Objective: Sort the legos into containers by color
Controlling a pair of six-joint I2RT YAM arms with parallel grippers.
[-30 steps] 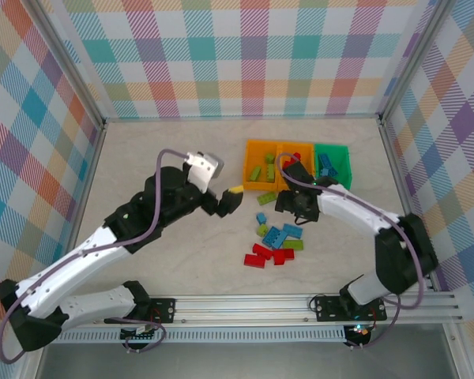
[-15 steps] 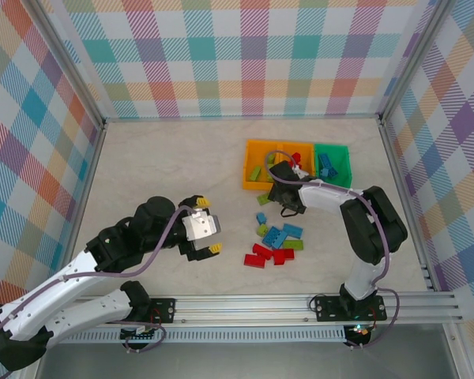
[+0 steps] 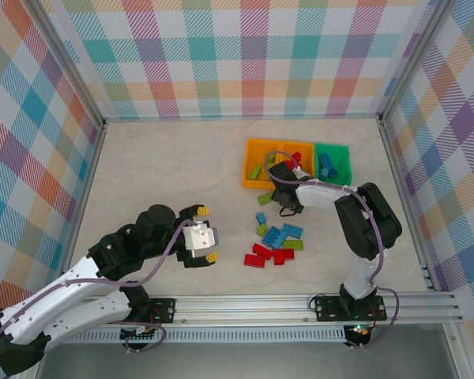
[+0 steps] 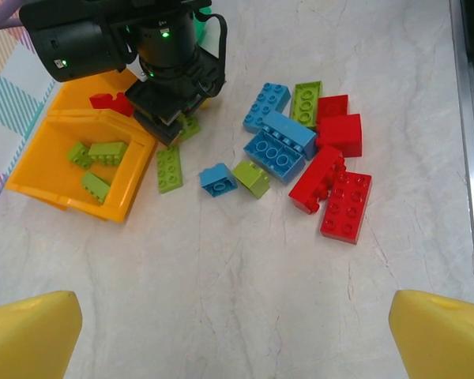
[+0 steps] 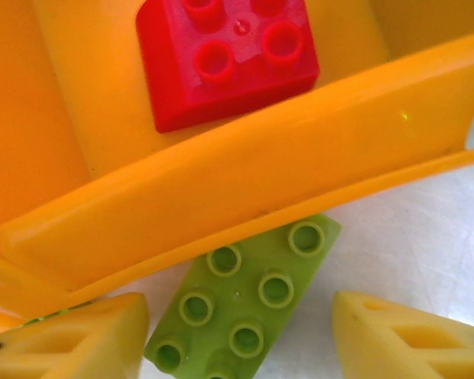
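Three containers stand in a row at the back right: an orange bin (image 3: 247, 166) with lime legos, a second orange bin (image 3: 296, 144) with red ones, and a green bin (image 3: 332, 146) with blue ones. Loose red legos (image 3: 261, 253), blue legos (image 3: 275, 235) and lime ones lie in front. My right gripper (image 3: 284, 204) is down at the orange bins' front wall (image 5: 245, 174). It is open around a lime brick (image 5: 245, 308); the right finger (image 5: 411, 339) stands clear of it. My left gripper (image 3: 206, 234) hangs open and empty over bare table.
The loose pile (image 4: 316, 150) lies right of the left gripper's line of sight. Another lime brick (image 4: 170, 168) rests against the orange bin (image 4: 138, 170). A red brick (image 5: 229, 55) sits inside the bin beyond the wall. Checked walls enclose the table.
My left arm has drawn back toward the near left, away from the bins. My right gripper has shifted to the bins' front wall and its jaws have narrowed around the lime brick.
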